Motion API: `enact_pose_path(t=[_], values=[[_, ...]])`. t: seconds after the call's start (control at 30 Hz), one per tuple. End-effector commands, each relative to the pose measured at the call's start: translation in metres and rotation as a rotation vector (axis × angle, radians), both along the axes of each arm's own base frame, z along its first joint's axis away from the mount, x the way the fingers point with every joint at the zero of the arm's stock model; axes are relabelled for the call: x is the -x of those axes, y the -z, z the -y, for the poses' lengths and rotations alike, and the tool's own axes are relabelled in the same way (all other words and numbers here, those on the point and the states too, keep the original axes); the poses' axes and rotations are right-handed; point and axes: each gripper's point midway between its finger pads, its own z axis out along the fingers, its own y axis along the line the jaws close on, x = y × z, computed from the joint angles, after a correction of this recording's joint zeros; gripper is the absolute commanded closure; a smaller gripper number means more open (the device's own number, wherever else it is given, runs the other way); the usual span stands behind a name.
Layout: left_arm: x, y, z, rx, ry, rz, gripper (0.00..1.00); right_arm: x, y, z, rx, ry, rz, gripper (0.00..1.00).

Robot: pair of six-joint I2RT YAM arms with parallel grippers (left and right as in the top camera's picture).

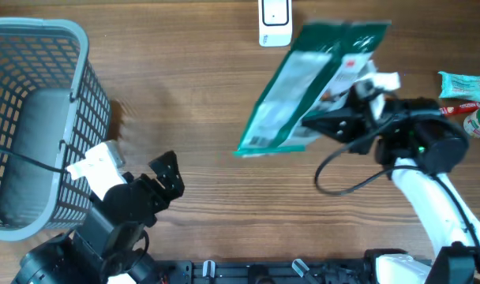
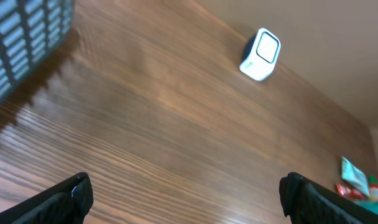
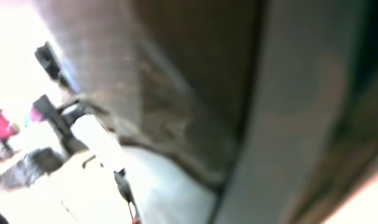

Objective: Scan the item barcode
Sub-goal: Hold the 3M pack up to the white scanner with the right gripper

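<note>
Your right fingers (image 1: 328,123) pinch the green pouch (image 1: 303,83) near one edge, holding it tilted above the worktop (image 1: 200,118), just beside the scanner (image 1: 274,22) (likely angling its barcode that way). Left fingers (image 2: 68,198) are spread, empty, near the basket (image 1: 80,87).

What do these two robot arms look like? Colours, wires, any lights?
Mostly black. The left arm carries a white block and a black two-finger left tool. The right arm has a white tube section, a looping black cable, a tiny green light and a black right tool.
</note>
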Motion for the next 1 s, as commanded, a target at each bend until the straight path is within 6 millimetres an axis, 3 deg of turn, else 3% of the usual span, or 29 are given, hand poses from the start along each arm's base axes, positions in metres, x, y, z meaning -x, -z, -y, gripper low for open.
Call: enact_pose_path(t=[0.0, 0.13, 0.3, 0.5, 0.67, 0.83, 0.97], values=[[-0.006, -0.005, -0.012, -0.032, -0.078, 0.037, 0.0, -0.005, 0.025, -0.012, 0.016, -0.081, 0.181, 0.95], [-0.007, -0.007, -0.016, -0.045, -0.099, 0.052, 0.0, -0.072, 0.048, -0.015, -0.043, 0.154, 0.086, 0.96], [-0.009, -0.011, -0.024, -0.068, -0.136, 0.076, 0.0, -0.111, 0.06, -0.022, -0.004, 0.361, 0.185, 0.95], [-0.009, -0.01, -0.027, -0.082, -0.147, 0.078, 0.0, -0.154, 0.093, -0.026, 0.18, 0.661, 0.311, 0.95], [-0.008, -0.01, -0.027, -0.084, -0.147, 0.075, 0.0, -0.177, 0.086, -0.023, 0.273, 0.864, 0.462, 0.95], [-0.008, -0.01, -0.027, -0.084, -0.147, 0.076, 0.0, -0.202, 0.081, 0.003, 0.411, 1.062, 0.667, 0.95], [-0.008, -0.01, -0.027, -0.084, -0.147, 0.076, 0.0, -0.219, 0.082, 0.003, 0.409, 1.106, 0.73, 0.95]])
